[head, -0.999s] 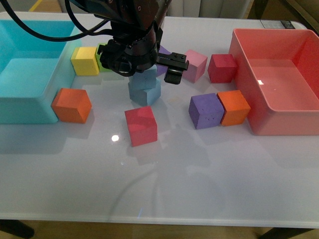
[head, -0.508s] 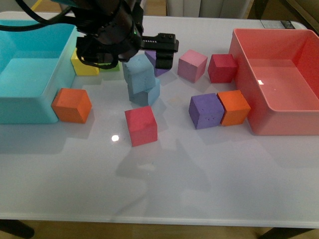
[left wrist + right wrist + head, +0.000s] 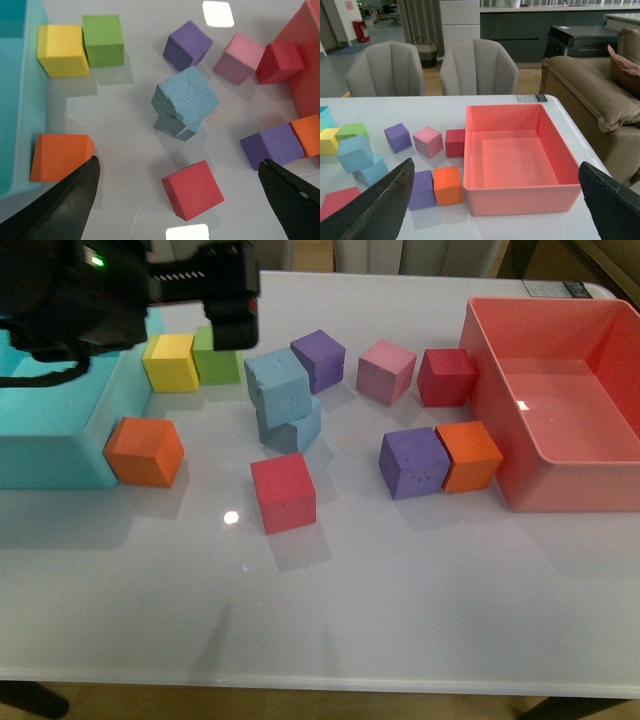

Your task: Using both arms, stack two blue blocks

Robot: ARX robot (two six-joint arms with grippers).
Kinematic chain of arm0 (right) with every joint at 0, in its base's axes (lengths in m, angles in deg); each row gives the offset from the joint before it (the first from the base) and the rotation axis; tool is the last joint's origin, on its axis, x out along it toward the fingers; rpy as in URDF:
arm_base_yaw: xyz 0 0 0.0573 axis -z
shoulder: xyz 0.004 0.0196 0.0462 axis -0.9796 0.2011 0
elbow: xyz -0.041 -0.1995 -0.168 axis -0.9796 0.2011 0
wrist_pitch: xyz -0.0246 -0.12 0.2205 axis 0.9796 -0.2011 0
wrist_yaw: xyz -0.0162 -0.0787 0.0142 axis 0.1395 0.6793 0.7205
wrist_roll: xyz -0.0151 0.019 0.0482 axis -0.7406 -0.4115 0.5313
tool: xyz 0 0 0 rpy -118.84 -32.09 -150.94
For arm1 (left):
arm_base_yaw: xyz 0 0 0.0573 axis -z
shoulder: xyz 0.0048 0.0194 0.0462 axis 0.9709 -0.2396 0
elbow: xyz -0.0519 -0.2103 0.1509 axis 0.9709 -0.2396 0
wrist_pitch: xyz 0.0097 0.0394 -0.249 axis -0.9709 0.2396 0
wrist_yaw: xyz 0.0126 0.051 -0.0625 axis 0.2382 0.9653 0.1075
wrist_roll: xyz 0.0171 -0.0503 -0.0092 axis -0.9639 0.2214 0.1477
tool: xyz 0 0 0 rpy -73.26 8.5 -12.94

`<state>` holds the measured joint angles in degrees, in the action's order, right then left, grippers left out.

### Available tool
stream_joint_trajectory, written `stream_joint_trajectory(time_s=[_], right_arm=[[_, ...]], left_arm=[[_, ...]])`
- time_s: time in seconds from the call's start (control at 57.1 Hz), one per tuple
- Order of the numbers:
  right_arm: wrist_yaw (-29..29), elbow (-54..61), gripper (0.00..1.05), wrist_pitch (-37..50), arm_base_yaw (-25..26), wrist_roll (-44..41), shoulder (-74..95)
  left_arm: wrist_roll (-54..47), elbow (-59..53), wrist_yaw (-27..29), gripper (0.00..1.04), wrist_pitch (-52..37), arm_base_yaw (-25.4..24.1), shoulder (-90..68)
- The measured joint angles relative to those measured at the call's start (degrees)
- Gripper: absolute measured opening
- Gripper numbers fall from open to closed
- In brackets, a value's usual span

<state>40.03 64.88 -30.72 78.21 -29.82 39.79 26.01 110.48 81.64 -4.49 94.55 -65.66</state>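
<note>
I read no writing or labels anywhere. I count two blue blocks, upper blue block (image 3: 277,387) sitting skewed on the lower blue block (image 3: 297,428) mid-table, two purple cubes, two orange, two red, one pink, one yellow, one green. Left gripper (image 3: 180,190) hangs above, fingers spread wide, holding nothing. Right gripper (image 3: 495,200) also spread wide pointing toward the pink bin (image 3: 520,192)

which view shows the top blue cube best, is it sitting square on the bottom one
The left wrist view: the upper sky-blue foam cube sits twisted and overhanging the lower blue cube. The front view shows it tilted; the right wrist view shows it small and distant.
</note>
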Motion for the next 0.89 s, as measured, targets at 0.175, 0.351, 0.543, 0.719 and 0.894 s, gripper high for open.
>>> stream_joint_trajectory(time_s=[0.175,0.351,0.543,0.719,0.894], right_arm=[[0.04,0.00,0.96,-0.02,0.00,0.00,0.00],[-0.04,0.00,0.96,-0.02,0.00,0.00,0.00],[-0.04,0.00,0.96,-0.02,0.00,0.00,0.00],[-0.04,0.00,0.96,-0.02,0.00,-0.02,0.00],[-0.04,0.00,0.96,-0.04,0.00,-0.02,0.00]], left_arm=[[-11.96,-23.17,13.25,0.63,-46.45,-4.96,4.94],[-14.40,-33.97,9.33,0.23,-51.84,-8.59,16.57],[-14.82,-40.09,6.80,0.02,-48.89,-11.04,25.09],[-14.86,-44.63,4.66,0.02,-43.43,-13.25,35.04],[-14.93,-47.65,0.22,0.02,-35.98,-18.05,45.44]])
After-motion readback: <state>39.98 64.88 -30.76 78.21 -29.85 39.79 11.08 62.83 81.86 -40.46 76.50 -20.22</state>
